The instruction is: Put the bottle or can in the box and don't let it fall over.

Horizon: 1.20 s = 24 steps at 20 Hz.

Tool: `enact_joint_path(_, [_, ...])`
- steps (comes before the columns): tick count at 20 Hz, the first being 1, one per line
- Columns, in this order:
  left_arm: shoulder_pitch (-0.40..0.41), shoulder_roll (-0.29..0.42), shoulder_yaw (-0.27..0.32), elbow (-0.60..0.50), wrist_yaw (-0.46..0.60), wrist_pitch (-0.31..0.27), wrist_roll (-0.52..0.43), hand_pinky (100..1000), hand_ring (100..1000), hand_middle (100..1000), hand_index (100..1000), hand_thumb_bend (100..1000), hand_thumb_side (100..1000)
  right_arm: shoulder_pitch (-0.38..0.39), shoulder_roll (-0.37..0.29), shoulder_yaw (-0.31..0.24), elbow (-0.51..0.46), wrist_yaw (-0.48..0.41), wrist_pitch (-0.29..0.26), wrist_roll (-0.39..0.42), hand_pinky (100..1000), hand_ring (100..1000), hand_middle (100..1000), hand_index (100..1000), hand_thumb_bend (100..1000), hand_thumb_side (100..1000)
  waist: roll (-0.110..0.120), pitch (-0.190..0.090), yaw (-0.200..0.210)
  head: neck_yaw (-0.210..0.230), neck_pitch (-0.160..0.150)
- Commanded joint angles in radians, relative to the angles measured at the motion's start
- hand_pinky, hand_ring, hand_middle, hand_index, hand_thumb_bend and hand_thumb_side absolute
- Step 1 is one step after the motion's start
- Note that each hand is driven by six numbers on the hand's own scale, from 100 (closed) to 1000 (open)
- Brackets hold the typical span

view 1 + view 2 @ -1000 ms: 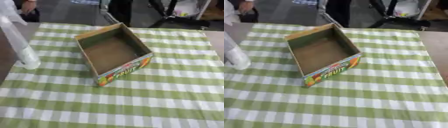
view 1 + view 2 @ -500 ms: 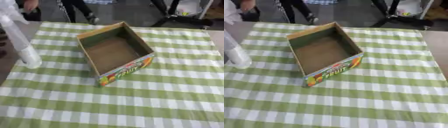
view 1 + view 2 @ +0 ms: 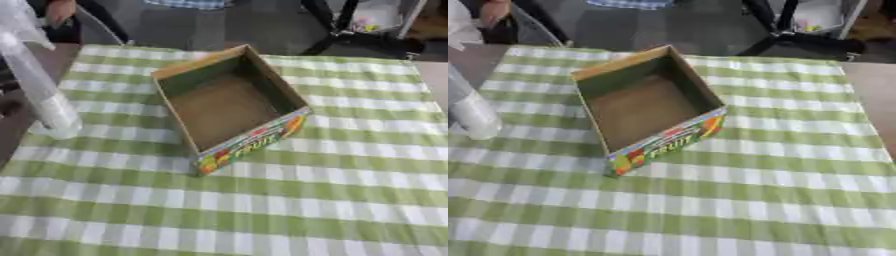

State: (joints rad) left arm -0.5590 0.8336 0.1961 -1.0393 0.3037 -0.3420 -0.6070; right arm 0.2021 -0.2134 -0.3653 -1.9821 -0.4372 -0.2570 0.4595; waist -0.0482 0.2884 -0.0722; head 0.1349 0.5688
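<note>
In the left eye view, an open cardboard box sat on a green-and-white checked cloth that covered the table, turned at an angle so that one corner pointed toward the camera. Its brown inside was bare, and its near outer wall carried a colourful fruit print with lettering. To the left of the box, apart from it, a clear plastic bottle stood at the cloth's left edge, its base down on the cloth and its body leaning up and to the left toward the upper corner of the view. Something pale and translucent showed around the bottle's upper part at the top left corner, too blurred to say what it was or whether it was a hand, so the grip on the bottle could not be told. Neither robot hand showed plainly anywhere in this view. In the right eye view, the box lay the same way, empty, with the word FRUIT readable on its printed wall. Only the lower part of the bottle showed at the left edge, resting on the cloth and well clear of the box. No robot hand was visible here either.
</note>
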Motion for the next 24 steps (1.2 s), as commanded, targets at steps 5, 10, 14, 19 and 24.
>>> enact_joint_path(5, [-0.041,0.015,-0.004,0.000,-0.022,0.014,0.001,1000,1000,987,1000,564,384,-0.003,-0.007,0.001,-0.018,0.006,-0.002,0.009,911,1000,1000,1000,100,637,0.001,-0.009,-0.002,0.007,-0.017])
enact_joint_path(10, [-0.060,0.003,-0.009,0.005,-0.029,0.027,0.000,1000,1000,972,995,556,385,-0.002,-0.004,0.002,-0.018,0.007,-0.003,0.011,912,1000,1000,1000,100,636,-0.001,-0.007,-0.005,0.009,-0.019])
enact_joint_path(14, [-0.069,-0.007,-0.013,0.006,-0.031,0.037,-0.001,1000,1000,968,993,556,387,-0.002,-0.003,0.002,-0.018,0.008,-0.003,0.012,912,1000,1000,1000,100,637,-0.002,-0.006,-0.005,0.008,-0.017])
enact_joint_path(19, [-0.081,-0.018,-0.017,0.004,-0.037,0.050,-0.002,1000,1000,967,989,556,384,-0.003,-0.001,0.003,-0.018,0.008,-0.002,0.014,912,1000,1000,1000,100,636,-0.004,-0.005,-0.006,0.011,-0.018])
enact_joint_path(24, [-0.089,-0.029,-0.022,0.004,-0.047,0.056,0.001,1000,1000,950,980,557,380,-0.002,0.001,0.003,-0.018,0.008,-0.002,0.016,913,1000,1000,1000,100,637,-0.005,-0.004,-0.008,0.013,-0.020])
